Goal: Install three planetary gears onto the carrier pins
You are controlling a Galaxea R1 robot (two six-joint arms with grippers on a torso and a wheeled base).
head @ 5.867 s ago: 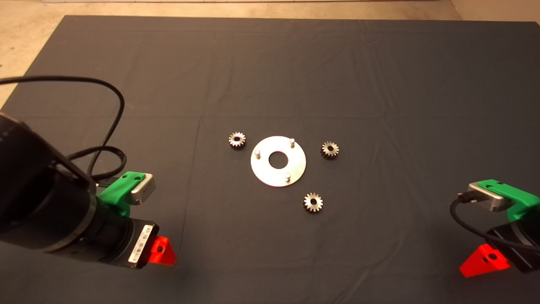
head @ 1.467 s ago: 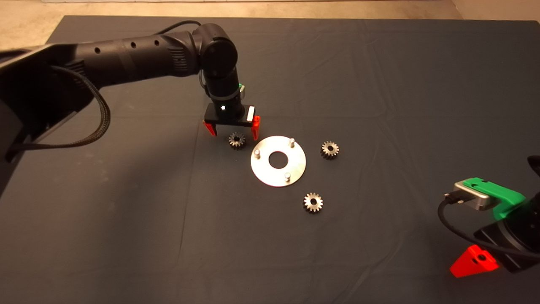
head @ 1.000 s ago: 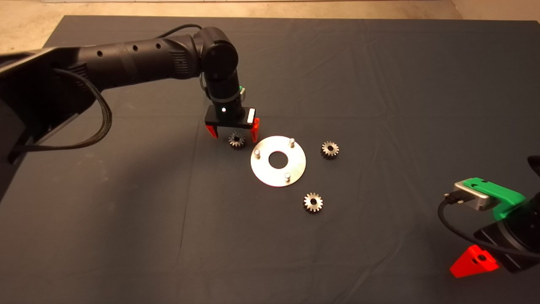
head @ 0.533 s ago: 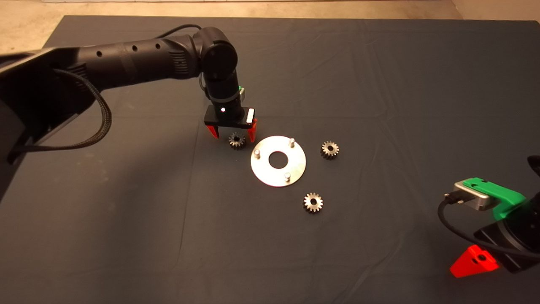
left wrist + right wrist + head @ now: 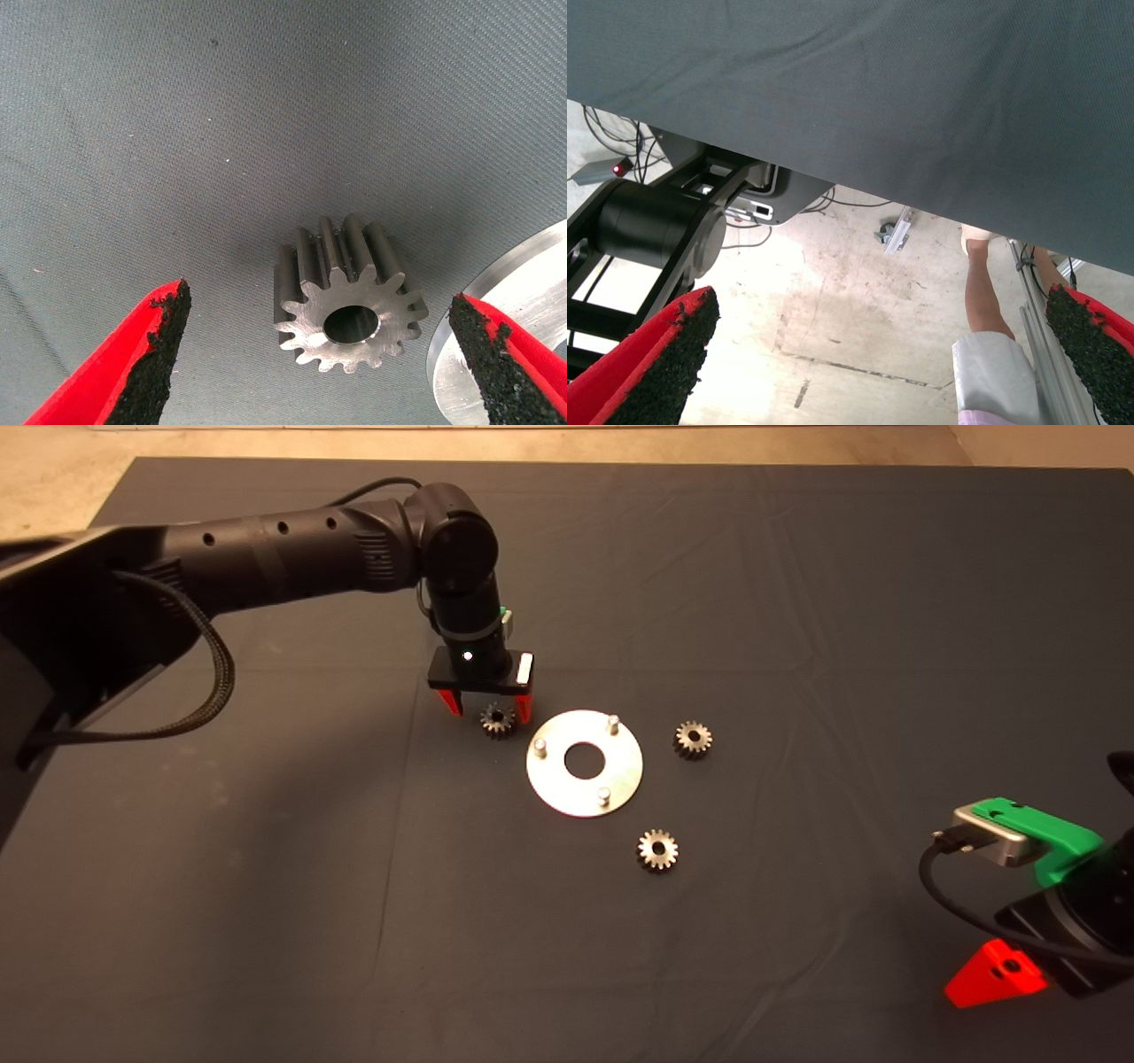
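A shiny round disc [image 5: 585, 763] lies mid-mat with three carrier pins [image 5: 540, 747] [image 5: 611, 724] [image 5: 603, 795] standing bare on it. Three planetary gears lie flat on the mat around it: one to its left [image 5: 497, 720], one to its right [image 5: 693, 739], one in front of it [image 5: 656, 849]. My left gripper [image 5: 487, 707] hangs open straddling the left gear [image 5: 348, 298], a red finger [image 5: 133, 354] on each side with gaps to the teeth. The disc's edge [image 5: 509, 332] shows by the other finger. My right gripper [image 5: 997, 974] is parked at the lower right edge, open.
The dark mat [image 5: 797, 602] is wrinkled and runs out to bare floor at the far left corner [image 5: 53, 505]. The right wrist view shows the floor beyond the mat, a robot base [image 5: 656, 221] and a person's leg [image 5: 985, 292].
The left arm came in from the lower left to the left gear. Over the last second its fingers have narrowed around that gear. The right arm shifted slightly early on, then held still.
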